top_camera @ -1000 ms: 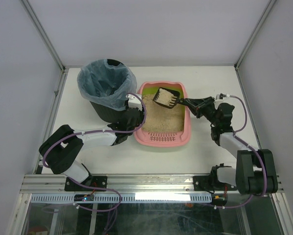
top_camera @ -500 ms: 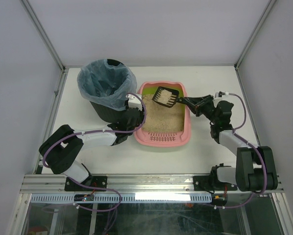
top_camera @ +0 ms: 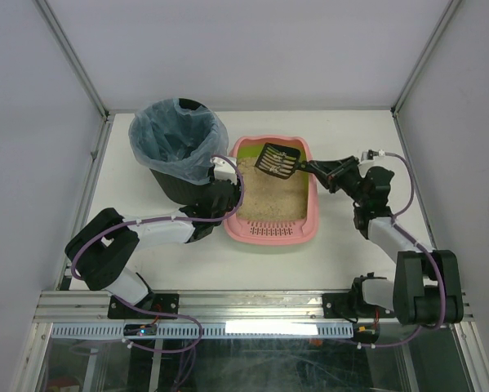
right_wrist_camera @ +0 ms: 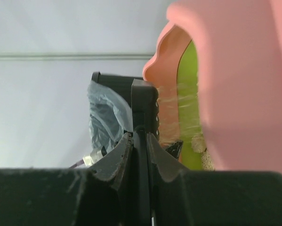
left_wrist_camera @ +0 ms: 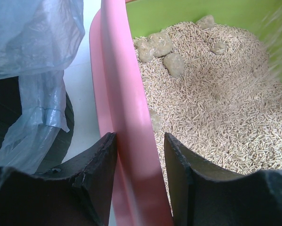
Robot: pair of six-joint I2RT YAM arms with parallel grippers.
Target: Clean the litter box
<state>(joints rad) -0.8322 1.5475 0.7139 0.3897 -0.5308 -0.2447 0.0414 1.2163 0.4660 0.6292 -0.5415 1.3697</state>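
The pink litter box (top_camera: pixel 313 214) with its lime-green inner rim holds tan litter (top_camera: pixel 268 200). My left gripper (top_camera: pixel 232 196) is part open around its left wall, and in the left wrist view the pink rim (left_wrist_camera: pixel 117 84) runs between the fingers of that gripper (left_wrist_camera: pixel 140 137). Several clumps (left_wrist_camera: pixel 162 47) lie in the litter near the far end. My right gripper (top_camera: pixel 322 171) is shut on the handle of the black slotted scoop (top_camera: pixel 278 160), which hangs tilted over the box's far end. In the right wrist view the gripper (right_wrist_camera: pixel 140 136) clamps the scoop (right_wrist_camera: pixel 144 103) edge-on, with blurred litter streaming beside it.
A black round bin (top_camera: pixel 177 147) lined with a blue plastic bag stands just left of the litter box, touching my left arm. Its bag (left_wrist_camera: pixel 32 37) hangs close to my left fingers. Metal frame posts and the white table edges bound the space.
The scoop has tilted and most of its tan load has sifted out, so its black slots show. My right wrist has hardly shifted. The left arm has not moved.
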